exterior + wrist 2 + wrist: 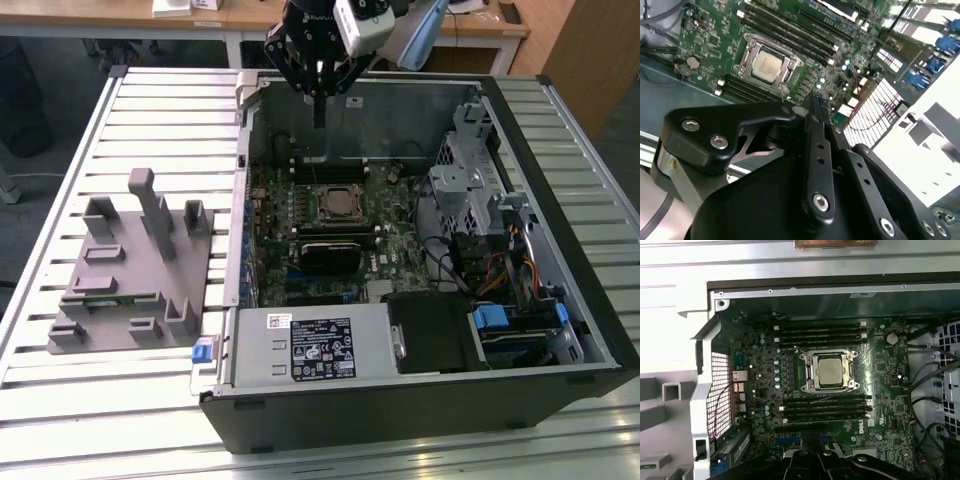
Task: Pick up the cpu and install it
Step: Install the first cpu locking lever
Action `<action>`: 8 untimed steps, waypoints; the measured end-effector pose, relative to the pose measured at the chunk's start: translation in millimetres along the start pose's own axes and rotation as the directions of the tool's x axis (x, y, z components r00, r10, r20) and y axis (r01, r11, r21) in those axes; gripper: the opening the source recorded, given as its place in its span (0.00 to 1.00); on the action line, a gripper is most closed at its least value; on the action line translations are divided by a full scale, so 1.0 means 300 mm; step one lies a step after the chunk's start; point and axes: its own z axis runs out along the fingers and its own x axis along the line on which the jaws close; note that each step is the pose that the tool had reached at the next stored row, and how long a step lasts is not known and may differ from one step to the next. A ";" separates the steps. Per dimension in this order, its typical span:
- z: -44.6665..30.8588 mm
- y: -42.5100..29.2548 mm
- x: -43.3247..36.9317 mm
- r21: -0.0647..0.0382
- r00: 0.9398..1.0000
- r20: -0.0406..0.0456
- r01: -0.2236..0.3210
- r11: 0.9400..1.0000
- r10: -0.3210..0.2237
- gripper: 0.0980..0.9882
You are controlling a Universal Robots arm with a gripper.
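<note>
The cpu sits in the socket mid-board, so placing looks done; I cannot tell whether the latch is locked. The tool hangs over the far wall of the case, fingers pressed together, holding nothing.

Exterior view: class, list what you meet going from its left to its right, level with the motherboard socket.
Grey moulded fixture → computer case's perforated side wall → cpu seated in its socket → metal drive cage.
</note>
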 end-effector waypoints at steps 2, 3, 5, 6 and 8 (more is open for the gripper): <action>0.001 0.001 0.001 0.000 1.000 0.000 0.000 1.000 0.000 0.01; 0.001 0.002 0.001 0.000 1.000 0.000 0.000 1.000 0.000 0.01; 0.001 0.006 0.002 0.000 1.000 0.000 0.000 1.000 0.000 0.01; 0.001 0.008 0.002 0.000 1.000 0.000 0.000 1.000 0.000 0.01; 0.002 0.011 0.003 0.000 1.000 0.000 0.000 1.000 0.000 0.01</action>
